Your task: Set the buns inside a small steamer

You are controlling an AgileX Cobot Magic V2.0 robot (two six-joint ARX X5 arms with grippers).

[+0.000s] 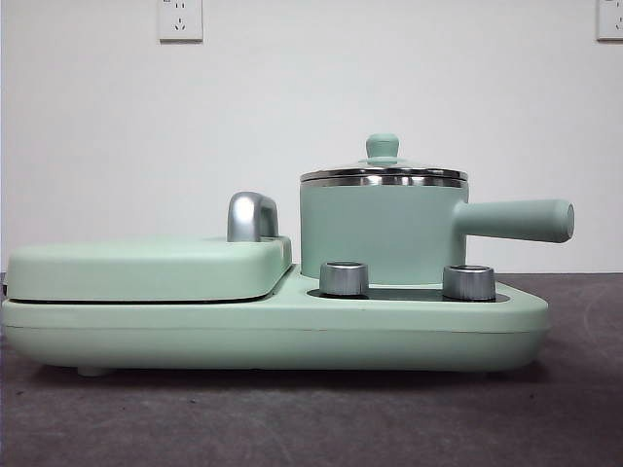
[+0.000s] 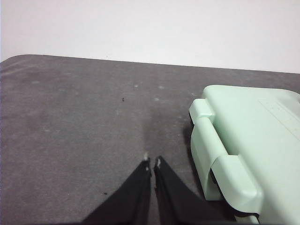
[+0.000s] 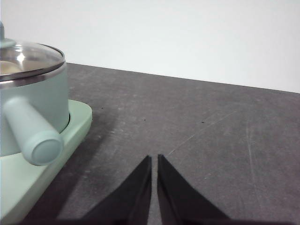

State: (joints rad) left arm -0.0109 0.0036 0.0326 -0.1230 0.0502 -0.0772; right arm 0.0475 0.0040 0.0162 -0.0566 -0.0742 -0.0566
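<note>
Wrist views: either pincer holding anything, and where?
Nothing held. Left pincer and right pincer are both shut on nothing, over bare table.

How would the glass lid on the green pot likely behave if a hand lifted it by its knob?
The lid looks rigid and probably breakable if dropped, being glass. Its small rounded knob seems smooth, so two jaws might slip. Held by the knob alone, it could tilt, since its steel rim spreads wide.
</note>
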